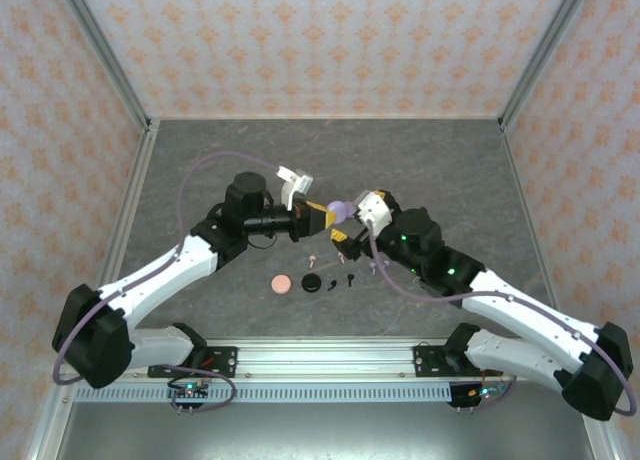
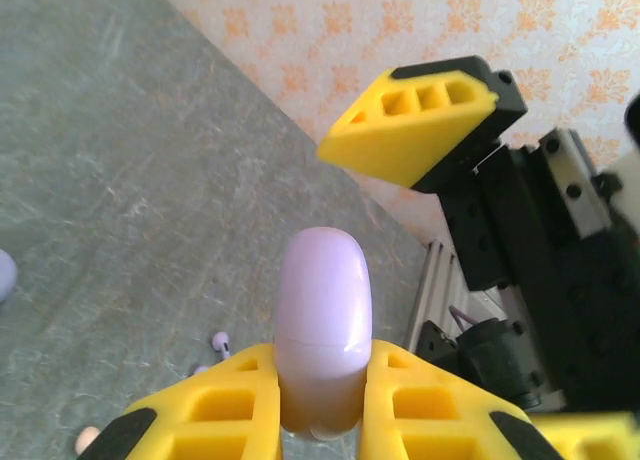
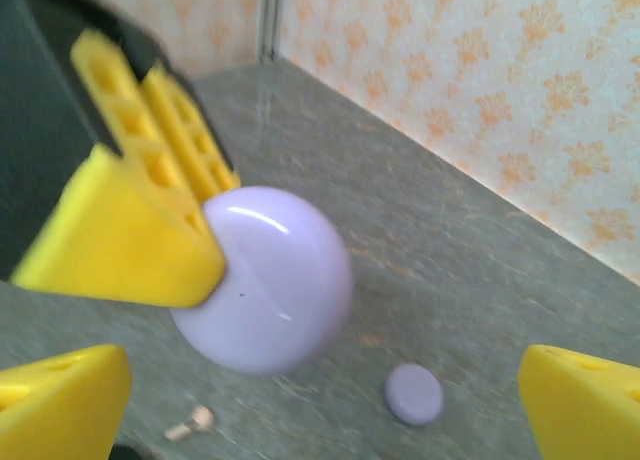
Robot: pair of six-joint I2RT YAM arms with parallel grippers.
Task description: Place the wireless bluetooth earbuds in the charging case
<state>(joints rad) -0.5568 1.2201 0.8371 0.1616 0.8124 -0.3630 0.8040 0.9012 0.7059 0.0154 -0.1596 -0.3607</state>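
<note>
1. The left gripper (image 2: 322, 380) is pinching a round lavender charging case (image 2: 322, 320) edge-on between its yellow fingers, holding it up above the grey table (image 2: 120, 200).
2. The right gripper (image 3: 325, 380) is hovering just beside that case, its yellow fingers spread wide and gripping nothing.
3. A lavender earbud (image 2: 220, 340) and a pale pink earbud (image 2: 87, 440) are lying loose on the table below.
4. Two black earbuds (image 1: 331, 285) are lying just beside a black case (image 1: 313, 282), with a pink disc (image 1: 283, 283) near it.
</note>
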